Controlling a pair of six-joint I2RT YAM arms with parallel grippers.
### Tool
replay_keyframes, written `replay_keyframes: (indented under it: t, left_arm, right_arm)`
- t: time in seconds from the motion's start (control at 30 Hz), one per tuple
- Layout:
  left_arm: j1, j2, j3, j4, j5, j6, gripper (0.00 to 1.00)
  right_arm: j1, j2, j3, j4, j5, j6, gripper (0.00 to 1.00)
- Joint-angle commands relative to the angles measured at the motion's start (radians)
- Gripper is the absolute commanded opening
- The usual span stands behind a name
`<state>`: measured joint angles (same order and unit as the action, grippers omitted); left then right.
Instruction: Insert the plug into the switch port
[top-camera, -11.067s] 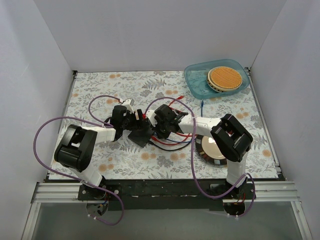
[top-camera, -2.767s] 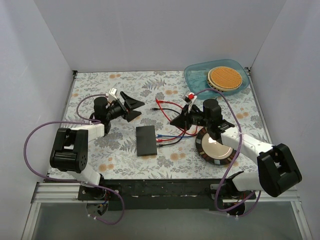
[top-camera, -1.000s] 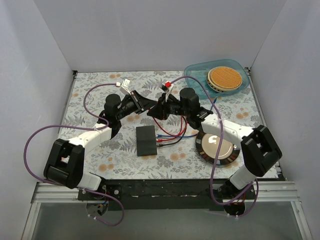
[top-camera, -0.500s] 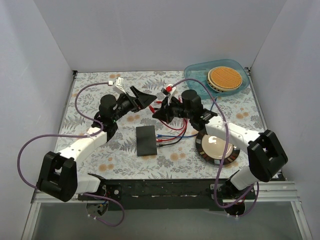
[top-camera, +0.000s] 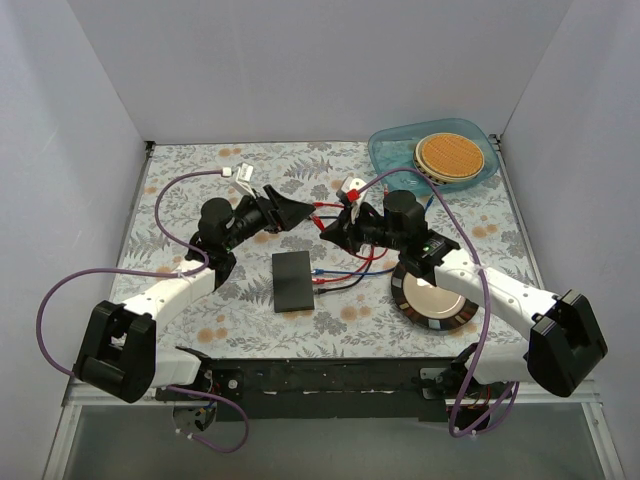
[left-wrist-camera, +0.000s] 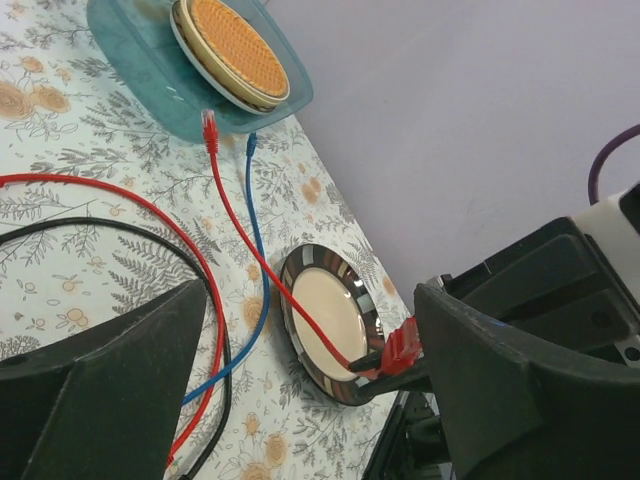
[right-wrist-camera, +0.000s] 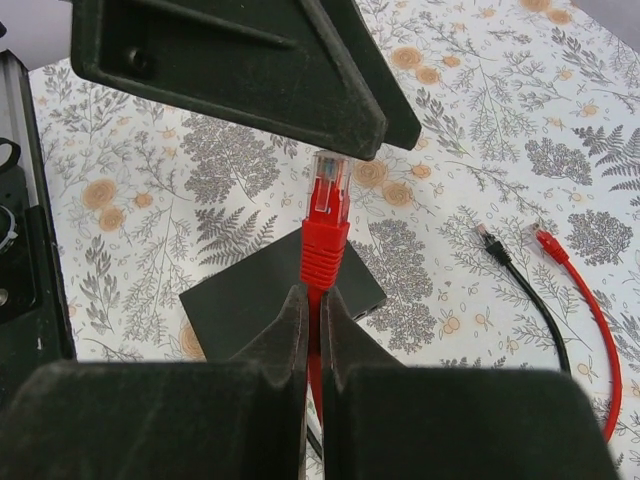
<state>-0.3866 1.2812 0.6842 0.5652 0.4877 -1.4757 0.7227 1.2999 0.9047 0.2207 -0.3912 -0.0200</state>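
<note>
My right gripper (right-wrist-camera: 312, 296) is shut on the red cable just behind its red plug (right-wrist-camera: 326, 214), which points up and away above the mat. The same plug (left-wrist-camera: 403, 346) shows in the left wrist view at the right gripper's tips, close to one left finger. My left gripper (left-wrist-camera: 310, 295) is open, its fingers (right-wrist-camera: 250, 60) spread around the plug without touching it. The flat black switch box (top-camera: 292, 281) lies on the mat below both grippers (top-camera: 312, 220). A switch port (right-wrist-camera: 362, 312) shows on its edge.
A round black-rimmed dish (top-camera: 432, 295) sits right of the box. Red, blue and black cables (top-camera: 345, 272) loop between them, with loose plugs (right-wrist-camera: 540, 238) on the mat. A blue tray (top-camera: 395, 165) holding an orange disc (top-camera: 449, 155) stands at the back right.
The left gripper opened and let go of the red plug. The right gripper lifted the cable, then opened and shut again on it behind the plug.
</note>
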Motion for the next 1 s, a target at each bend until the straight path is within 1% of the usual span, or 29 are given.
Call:
replay_keyframes:
  t: [0.0,0.03,0.07,0.17,0.37,0.4,0.5,0.53,0.6,0.63,0.67,0.73,0.77,0.8,0.93,0.97]
  left_arm:
    - [-0.003,-0.031,-0.018,0.097,0.078,0.029,0.81]
    - [-0.003,-0.033,-0.018,0.104,0.092,0.028,0.79]
    - [-0.003,-0.033,-0.02,0.117,0.1,0.026,0.74]
    - [-0.006,-0.029,-0.026,0.142,0.129,0.02,0.71]
    - [-0.026,0.007,0.009,0.119,0.163,0.041,0.59]
    - [-0.034,0.012,0.011,0.119,0.16,0.048,0.54]
    - [-0.044,0.021,0.017,0.122,0.157,0.046,0.51]
    - [-0.047,0.024,0.021,0.121,0.158,0.049,0.46]
    - [-0.054,0.029,0.029,0.107,0.157,0.055,0.4]
    - [-0.054,0.03,0.031,0.102,0.155,0.058,0.33]
    - [-0.055,0.03,0.034,0.101,0.157,0.06,0.28]
    - [-0.058,0.03,0.035,0.096,0.15,0.058,0.14]
    - [-0.058,0.032,0.041,0.087,0.147,0.06,0.02]
    - [-0.06,0.03,0.044,0.082,0.146,0.061,0.0]
    - [-0.064,0.027,0.055,0.059,0.131,0.066,0.0]
    - [-0.066,0.026,0.055,0.047,0.126,0.069,0.0]
  right_arm:
    - [0.003,-0.022,0.006,0.003,0.023,-0.043,0.01]
    - [0.003,-0.019,0.008,0.002,0.026,-0.044,0.01]
    - [0.003,-0.017,0.011,0.0,0.025,-0.044,0.01]
    - [0.003,-0.002,0.026,-0.009,0.012,-0.044,0.01]
    - [0.003,0.013,0.042,-0.014,-0.001,-0.037,0.01]
    - [0.003,0.016,0.045,-0.015,-0.006,-0.035,0.01]
    - [0.001,0.025,0.053,-0.023,-0.015,-0.034,0.01]
    - [0.003,0.027,0.053,-0.024,-0.015,-0.032,0.01]
    - [0.001,0.029,0.054,-0.024,-0.02,-0.029,0.01]
    - [0.003,0.03,0.053,-0.024,-0.02,-0.028,0.01]
    - [0.003,0.03,0.053,-0.024,-0.021,-0.026,0.01]
    - [0.003,0.033,0.056,-0.024,-0.021,-0.021,0.01]
    - [0.003,0.035,0.057,-0.024,-0.024,-0.02,0.01]
    - [0.003,0.039,0.057,-0.029,-0.026,-0.018,0.01]
    - [0.003,0.048,0.066,-0.038,-0.029,-0.015,0.01]
    - [0.003,0.053,0.075,-0.041,-0.031,-0.017,0.03]
